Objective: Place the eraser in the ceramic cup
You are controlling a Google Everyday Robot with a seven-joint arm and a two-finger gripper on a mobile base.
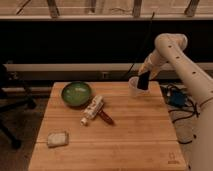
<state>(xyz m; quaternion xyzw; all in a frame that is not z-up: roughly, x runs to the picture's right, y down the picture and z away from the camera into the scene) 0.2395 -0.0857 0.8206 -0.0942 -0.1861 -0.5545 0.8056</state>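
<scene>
The white ceramic cup (134,86) stands near the back right of the wooden table (130,135). My gripper (144,79) hangs from the white arm just right of the cup and slightly above its rim. It is shut on the black eraser (143,82), which hangs down upright beside the cup's right edge, partly over the rim.
A green bowl (76,93) sits at the back left. A white tube with a red handle (96,111) lies mid-table. A pale pad (57,139) lies at the front left. A blue object and cables (177,97) are off the right edge.
</scene>
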